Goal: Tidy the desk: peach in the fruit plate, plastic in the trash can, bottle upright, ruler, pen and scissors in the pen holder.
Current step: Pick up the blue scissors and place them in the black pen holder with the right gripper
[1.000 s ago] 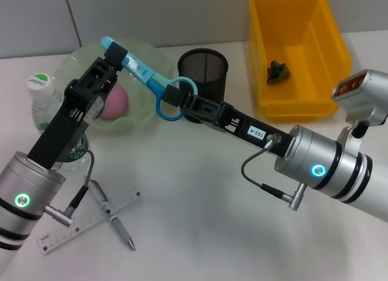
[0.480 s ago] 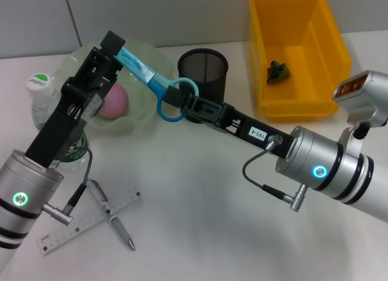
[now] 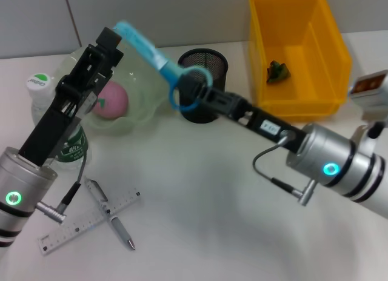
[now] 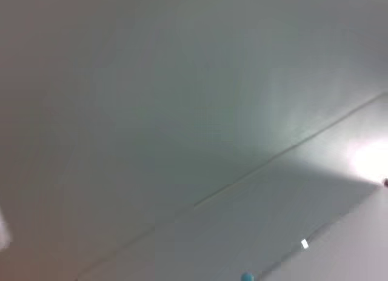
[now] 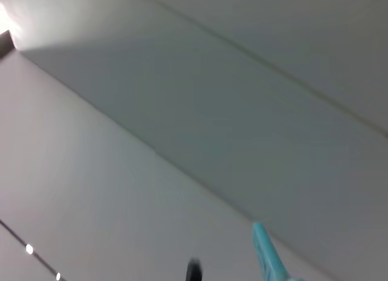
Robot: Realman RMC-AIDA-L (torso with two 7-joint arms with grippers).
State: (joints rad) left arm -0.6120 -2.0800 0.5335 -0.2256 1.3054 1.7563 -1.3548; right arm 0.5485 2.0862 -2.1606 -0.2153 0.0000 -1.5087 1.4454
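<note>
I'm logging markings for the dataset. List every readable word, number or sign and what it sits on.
Nothing reads clearly.
Right arm's white tag: characters, too blurred to read.
Bottle cap: green mark, unreadable.
Bottle label: green print, too small to read.
Ruler: graduation marks, no legible numbers.
Wrist views: no text.

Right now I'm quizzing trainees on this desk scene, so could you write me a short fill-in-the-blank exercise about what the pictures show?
1. The right tool holds the blue scissors by their ____.
2. The pink peach lies in the green ____.
3. The pen lies across the ____ on the desk.
4. The crumpled green plastic lies inside the ____ bin.

Missing words: handles; plate; ruler; yellow
</note>
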